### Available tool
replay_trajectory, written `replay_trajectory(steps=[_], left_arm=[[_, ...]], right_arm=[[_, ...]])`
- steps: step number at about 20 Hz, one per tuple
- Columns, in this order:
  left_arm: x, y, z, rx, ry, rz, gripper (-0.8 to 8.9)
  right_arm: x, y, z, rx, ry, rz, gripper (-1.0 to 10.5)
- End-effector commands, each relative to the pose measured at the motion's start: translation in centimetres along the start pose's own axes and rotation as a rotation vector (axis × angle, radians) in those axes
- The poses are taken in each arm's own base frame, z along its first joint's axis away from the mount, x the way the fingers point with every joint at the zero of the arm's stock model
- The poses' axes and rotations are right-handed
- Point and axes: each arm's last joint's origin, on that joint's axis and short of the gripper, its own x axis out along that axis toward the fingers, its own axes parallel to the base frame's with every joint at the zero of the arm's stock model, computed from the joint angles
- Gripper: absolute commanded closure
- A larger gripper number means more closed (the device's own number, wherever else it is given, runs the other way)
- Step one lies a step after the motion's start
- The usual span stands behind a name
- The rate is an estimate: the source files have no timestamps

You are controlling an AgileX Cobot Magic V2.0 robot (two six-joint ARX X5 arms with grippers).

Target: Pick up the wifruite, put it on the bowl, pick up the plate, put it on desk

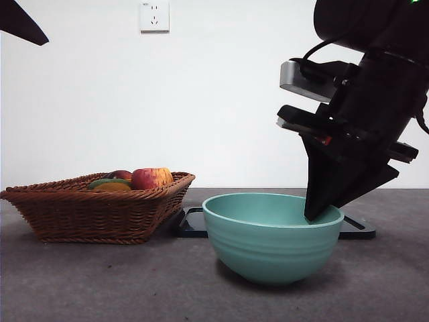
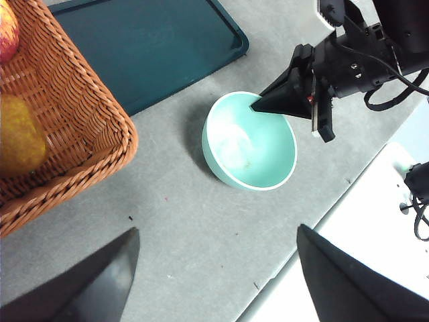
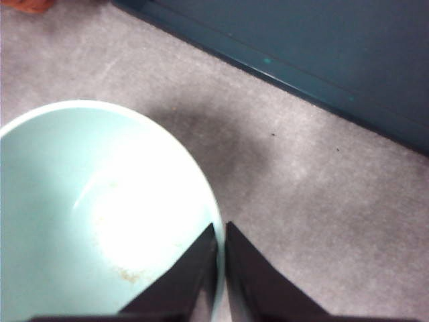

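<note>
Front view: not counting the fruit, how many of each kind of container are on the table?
basket: 1
bowl: 1
tray: 1
Total: 3

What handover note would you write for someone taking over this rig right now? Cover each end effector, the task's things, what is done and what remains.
Right end effector: shut on the rim of the bowl, one jaw inside, one outside.
Left end effector: open, waiting above the desk.
The bowl stands on the desk beside the tray and is empty.
Fruit lies in the basket; no wifruite is in the bowl.
Done: nothing visible.
Left: wifruite into bowl, then the plate step; no plate shows.
</note>
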Motion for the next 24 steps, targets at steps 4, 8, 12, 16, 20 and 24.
replay_trajectory(steps=[4, 8, 12, 16, 20, 24], left_arm=[[-0.2, -0.2, 0.4, 0.013, -0.007, -0.008, 4.39], [-0.2, -0.2, 0.4, 0.013, -0.007, -0.008, 4.39], [-0.2, -0.2, 0.4, 0.013, -0.007, -0.008, 4.39], [-0.2, -0.2, 0.4, 0.013, -0.007, -0.008, 4.38], [-0.2, -0.2, 0.4, 0.013, -0.007, -0.008, 4.39], [-0.2, -0.2, 0.4, 0.013, -0.007, -0.008, 4.39]], right_arm=[[0.3, 0.2, 0.1, 0.012, 0.005, 0.001, 6.7], [-0.6, 0.3, 0.2, 0.017, -0.027, 0.005, 6.6], [-4.0, 0.8, 0.8, 0.012, -0.099, -0.004, 6.6], [-8.6, 1.4, 0.7, 0.001, -0.189, 0.021, 6.6], [-12.3, 1.7, -0.8, -0.017, -0.244, 0.106, 6.6], [-14.5, 1.9, -2.6, -0.033, -0.226, 0.213, 6.6]])
